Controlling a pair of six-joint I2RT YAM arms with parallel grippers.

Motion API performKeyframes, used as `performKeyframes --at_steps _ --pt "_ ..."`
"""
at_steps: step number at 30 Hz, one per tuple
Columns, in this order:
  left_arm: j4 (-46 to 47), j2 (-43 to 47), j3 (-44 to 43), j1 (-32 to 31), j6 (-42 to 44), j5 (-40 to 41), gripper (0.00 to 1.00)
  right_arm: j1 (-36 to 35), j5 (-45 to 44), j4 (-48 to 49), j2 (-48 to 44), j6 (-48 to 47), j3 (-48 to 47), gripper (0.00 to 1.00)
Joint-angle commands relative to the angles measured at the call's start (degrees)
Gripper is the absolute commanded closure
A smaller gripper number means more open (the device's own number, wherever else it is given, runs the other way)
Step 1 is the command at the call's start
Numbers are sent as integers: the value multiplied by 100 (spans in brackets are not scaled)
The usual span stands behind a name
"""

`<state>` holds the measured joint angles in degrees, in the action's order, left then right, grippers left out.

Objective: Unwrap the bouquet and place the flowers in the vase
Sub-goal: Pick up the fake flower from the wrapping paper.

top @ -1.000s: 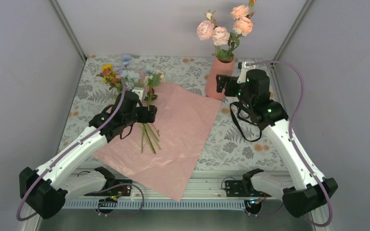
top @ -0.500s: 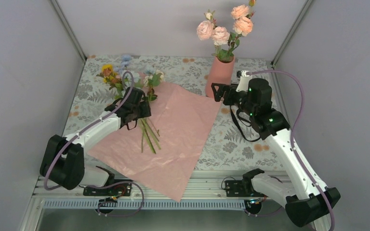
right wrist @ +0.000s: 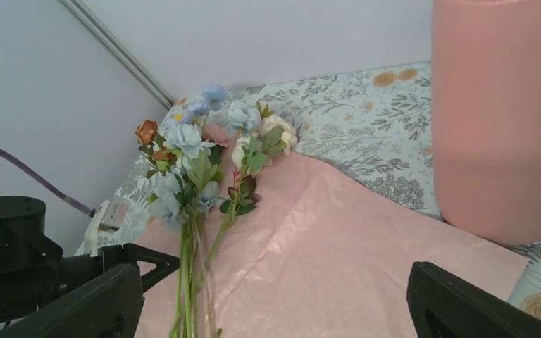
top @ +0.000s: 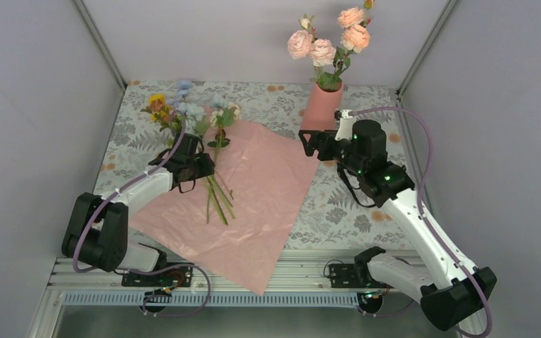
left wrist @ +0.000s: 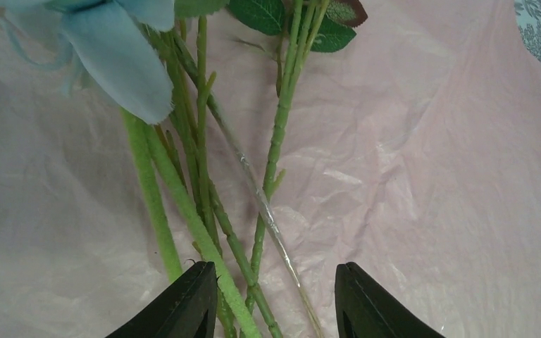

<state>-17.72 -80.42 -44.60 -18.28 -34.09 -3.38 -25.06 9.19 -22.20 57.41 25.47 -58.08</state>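
vase (top: 320, 113) holds pink and peach roses (top: 322, 51), seen only from top, left gripper (left wrist: 275, 271) jaws apart astride stems (left wrist: 280, 127) on paper (left wrist: 430, 176), right gripper (right wrist: 275, 282) jaws wide, by vase

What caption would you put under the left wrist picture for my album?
Left gripper straddles green flower stems lying on pink wrapping sheet.

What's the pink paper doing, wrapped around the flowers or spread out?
Spread out: the paper lies flat, the flowers loose on top.

One vase (top: 320, 113), one pink sheet (top: 268, 190), one loose bunch of flowers (top: 183, 116), two hands: left hand (left wrist: 275, 267), right hand (top: 308, 143).
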Motion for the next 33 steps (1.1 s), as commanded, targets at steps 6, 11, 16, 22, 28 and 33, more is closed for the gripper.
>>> performKeyframes --at_steps 6,11,16,22,28,33 --pt "592 -63 169 135 77 -650 61 -325 -356 215 166 31 198 5" --pt "485 -351 -256 140 106 -375 64 -431 -398 243 164 88 188 6" --pt "97 -551 -587 154 222 140 64 -544 -465 241 191 139 166 6" --pt "-184 -446 -410 187 135 429 56 -659 -540 283 233 153 172 6" --pt "-82 -444 -126 344 196 302 60 -730 -611 286 344 148 149 5" --pt "63 -469 -17 399 244 248 67 -797 -684 255 350 155 109 5"
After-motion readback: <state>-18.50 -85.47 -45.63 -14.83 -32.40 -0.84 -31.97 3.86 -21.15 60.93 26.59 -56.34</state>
